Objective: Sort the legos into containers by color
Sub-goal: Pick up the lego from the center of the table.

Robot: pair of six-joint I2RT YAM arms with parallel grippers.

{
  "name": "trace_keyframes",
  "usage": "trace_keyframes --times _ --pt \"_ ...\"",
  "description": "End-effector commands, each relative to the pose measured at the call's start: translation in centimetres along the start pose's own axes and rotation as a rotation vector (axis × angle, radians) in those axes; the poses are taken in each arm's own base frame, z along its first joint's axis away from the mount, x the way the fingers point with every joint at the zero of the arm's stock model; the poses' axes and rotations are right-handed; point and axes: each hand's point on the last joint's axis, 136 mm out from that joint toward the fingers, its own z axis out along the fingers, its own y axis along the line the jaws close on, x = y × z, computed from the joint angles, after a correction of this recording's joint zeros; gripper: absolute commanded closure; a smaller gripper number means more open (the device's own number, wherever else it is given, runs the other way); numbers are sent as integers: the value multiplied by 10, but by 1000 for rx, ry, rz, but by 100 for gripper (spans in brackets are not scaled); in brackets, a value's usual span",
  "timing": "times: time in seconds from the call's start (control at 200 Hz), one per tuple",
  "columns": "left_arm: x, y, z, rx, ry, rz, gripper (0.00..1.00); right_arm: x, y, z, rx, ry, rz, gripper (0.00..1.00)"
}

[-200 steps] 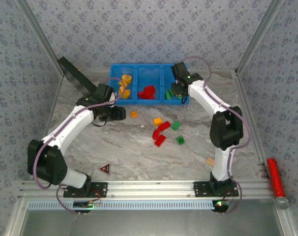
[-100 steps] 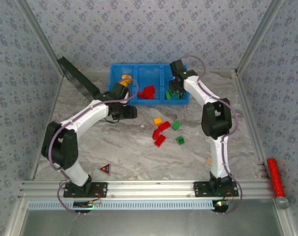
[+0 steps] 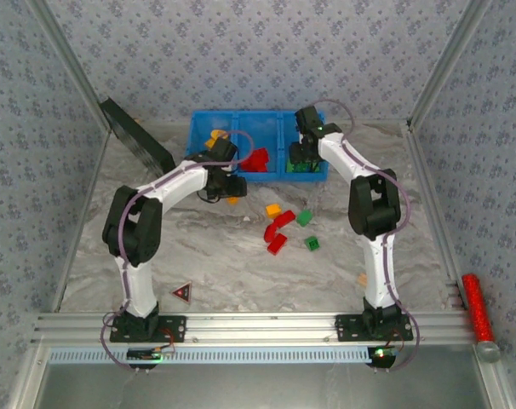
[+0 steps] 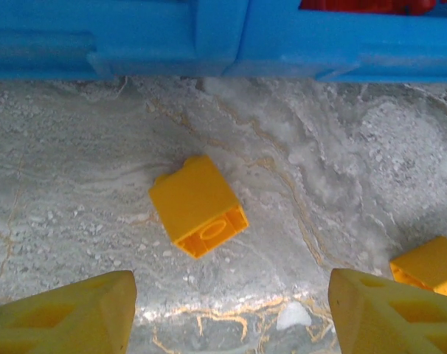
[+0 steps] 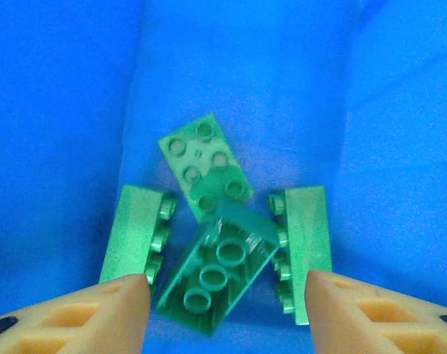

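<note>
My left gripper (image 3: 230,192) hangs open just in front of the blue bin (image 3: 258,126), over a lone orange-yellow brick (image 3: 232,201). In the left wrist view that brick (image 4: 198,206) lies on its side on the marble ahead of my gripper (image 4: 231,317), untouched, and another orange-yellow brick (image 4: 430,265) lies at the right. My right gripper (image 3: 302,162) is over the bin's right compartment. In the right wrist view it (image 5: 227,317) stands open above several green bricks; a translucent green brick (image 5: 220,269) lies tilted on them, free of both fingers.
Orange pieces (image 3: 214,136) fill the left compartment, red ones (image 3: 256,159) the middle. Loose on the table: an orange brick (image 3: 273,210), three red (image 3: 280,230), two green (image 3: 307,230). A black panel (image 3: 134,135) leans far left. A triangle marker (image 3: 182,293) and a tan block (image 3: 364,279) lie near.
My left arm swung right from in front of the bin's left end to the orange-yellow brick in front of the bin. My right gripper opened over the right compartment and let the green brick go.
</note>
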Motion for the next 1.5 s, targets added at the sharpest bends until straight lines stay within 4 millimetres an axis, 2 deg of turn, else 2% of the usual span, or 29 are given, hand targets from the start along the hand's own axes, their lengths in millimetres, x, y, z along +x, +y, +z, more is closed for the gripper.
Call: trace_keyframes --times 0.0,0.19,0.31,0.35,0.42,0.565,0.76,0.85,0.884,0.904,1.004,1.154,1.294,1.374,1.494 --pt "-3 0 2 -40 1 4 30 -18 7 -38 -65 -84 -16 38" --pt "-5 -1 17 -67 14 15 30 -18 17 -72 -113 -143 -55 35" --pt "-5 -2 28 -79 26 23 31 -9 16 -93 -130 -157 -56 32" --pt "0 1 31 -96 54 22 31 -5 15 -101 -135 -162 -52 31" --pt "3 4 37 -108 69 17 32 7 13 -111 -139 -148 -36 29" --pt "8 10 44 -136 81 16 38 44 14 -125 -165 -91 18 28" --pt "13 16 51 -152 83 22 54 115 28 -139 -260 60 83 27" --pt "17 19 52 -157 94 24 60 147 37 -142 -298 128 139 28" --pt "18 19 52 -157 97 26 62 154 40 -145 -314 138 161 28" --pt "14 17 53 -146 80 25 64 169 41 -140 -313 174 177 28" --pt "15 17 52 -140 82 33 69 193 51 -140 -320 221 222 29" --pt "19 22 34 -145 67 57 71 215 54 -147 -264 220 263 28" --pt "13 22 3 -141 36 96 73 234 59 -146 -258 226 349 28" --pt "2 18 -20 -127 -8 121 73 239 65 -145 -275 230 394 28" --pt "-26 13 -58 -106 -108 152 73 240 71 -144 -278 225 475 26"
